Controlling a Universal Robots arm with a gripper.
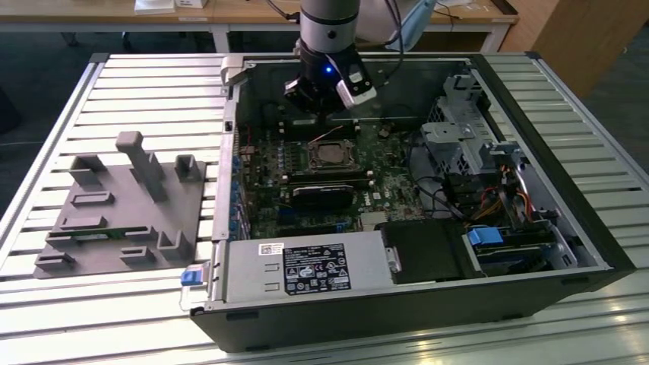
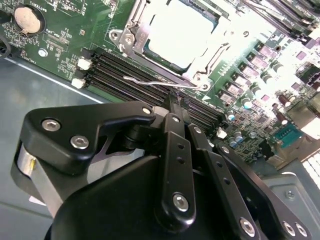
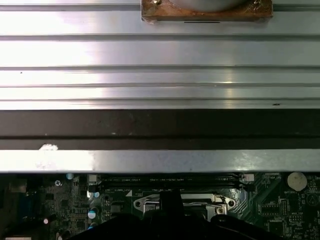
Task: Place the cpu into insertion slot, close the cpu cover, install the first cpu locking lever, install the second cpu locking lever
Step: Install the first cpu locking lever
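Note:
The cpu lies pale and flat in the insertion slot of the green motherboard. The silver cpu cover is down around it. A thin wire locking lever juts out beside the socket, over the black memory slots. My gripper hangs just above that lever, fingers pressed together with nothing seen between them. In the exterior view the gripper sits inside the open case, just beyond the socket. The first wrist view has the cover behind the dark fingers.
A grey power supply fills the case's near side, with a drive cage and cables on the exterior view's right. A black card lies below the socket. A grey fixture plate rests on the slatted table at the exterior view's left.

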